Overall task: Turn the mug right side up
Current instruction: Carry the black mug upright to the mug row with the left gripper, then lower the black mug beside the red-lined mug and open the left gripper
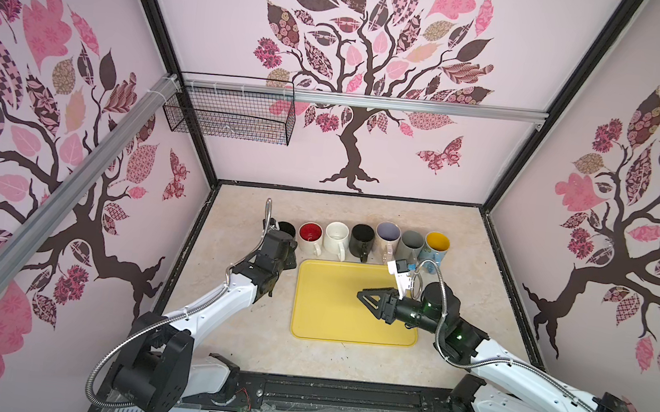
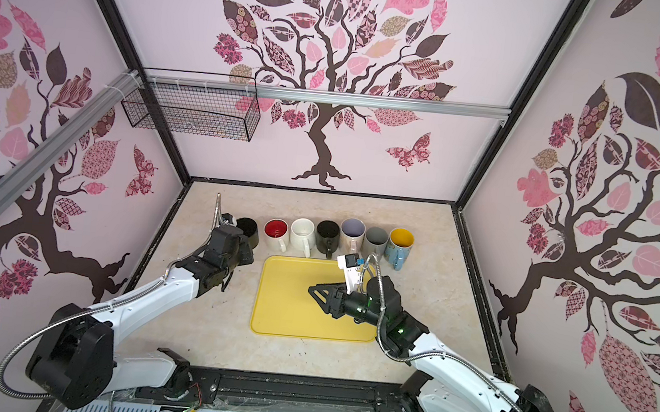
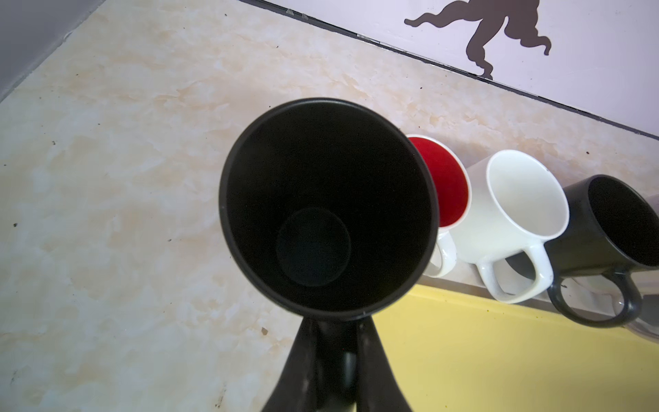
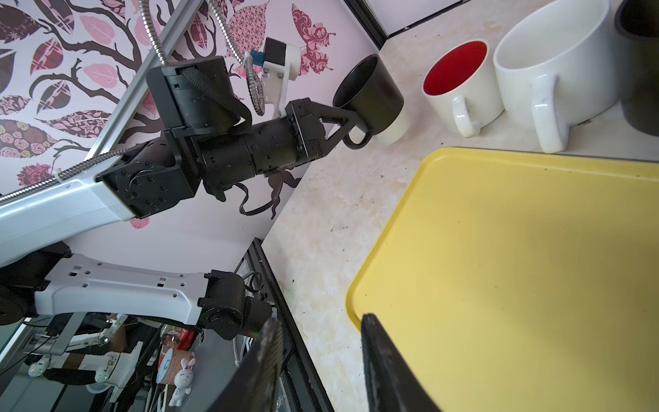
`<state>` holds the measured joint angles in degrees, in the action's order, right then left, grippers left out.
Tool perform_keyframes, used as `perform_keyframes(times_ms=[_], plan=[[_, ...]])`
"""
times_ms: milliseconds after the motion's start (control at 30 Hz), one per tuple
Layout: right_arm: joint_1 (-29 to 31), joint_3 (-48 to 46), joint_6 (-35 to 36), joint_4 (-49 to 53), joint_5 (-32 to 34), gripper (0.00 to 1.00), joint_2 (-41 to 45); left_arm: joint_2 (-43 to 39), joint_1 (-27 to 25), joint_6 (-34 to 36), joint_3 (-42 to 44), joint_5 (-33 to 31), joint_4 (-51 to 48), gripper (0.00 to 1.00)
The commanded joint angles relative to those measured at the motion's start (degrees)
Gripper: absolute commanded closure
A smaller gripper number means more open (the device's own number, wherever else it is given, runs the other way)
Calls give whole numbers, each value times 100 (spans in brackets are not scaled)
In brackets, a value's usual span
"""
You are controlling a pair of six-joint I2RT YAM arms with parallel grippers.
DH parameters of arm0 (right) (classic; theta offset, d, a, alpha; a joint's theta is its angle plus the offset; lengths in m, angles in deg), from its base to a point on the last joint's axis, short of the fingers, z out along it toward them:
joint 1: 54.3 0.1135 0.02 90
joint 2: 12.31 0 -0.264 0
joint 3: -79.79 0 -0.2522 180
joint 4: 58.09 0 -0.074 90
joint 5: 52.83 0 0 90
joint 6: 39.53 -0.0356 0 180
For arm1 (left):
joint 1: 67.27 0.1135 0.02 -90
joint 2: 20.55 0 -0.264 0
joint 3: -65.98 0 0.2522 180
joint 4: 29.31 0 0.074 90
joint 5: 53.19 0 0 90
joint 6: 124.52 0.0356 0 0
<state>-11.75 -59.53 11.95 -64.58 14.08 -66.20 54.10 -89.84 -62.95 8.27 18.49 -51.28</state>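
Because the left gripper (image 4: 356, 123) pinches the black mug (image 4: 371, 92) by its handle, its mouth faces up beside the red-lined mug (image 4: 460, 82). We hold the right gripper (image 1: 361, 296), spread and empty, clear over the yellow tray (image 1: 329, 319).

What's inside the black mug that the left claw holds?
Nothing: the left wrist view looks straight into the black mug, down to its bare dark bottom. The left claw covers only its handle, outside the rim.

Mugs (image 1: 361, 237) behind tray (image 1: 332, 324); held mug (image 2: 246, 229) prob. leftmost
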Motion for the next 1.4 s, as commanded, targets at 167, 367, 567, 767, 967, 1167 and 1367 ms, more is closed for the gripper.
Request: perform_keyframes(times_ms=[167,367,567,767,967,1167,1367], plan=[[-45,150,133,100,86,59,76,213,216,48,-508,31,924,100],[-49,147,96,83,112,59,38,458,313,74,-563,107,1031,100],[-48,134,62,57,147,59,35,678,358,92,-556,145,1204,100],[-51,127,53,68,169,59,-19,933,367,83,-575,277,1382,100],[-48,59,-28,4,170,59,48,1111,367,83,-641,290,1401,100],[-49,24,-6,4,221,59,33,1276,367,74,-648,329,1454,100],[-51,85,64,95,226,59,40,1296,367,46,-621,261,1439,92]])
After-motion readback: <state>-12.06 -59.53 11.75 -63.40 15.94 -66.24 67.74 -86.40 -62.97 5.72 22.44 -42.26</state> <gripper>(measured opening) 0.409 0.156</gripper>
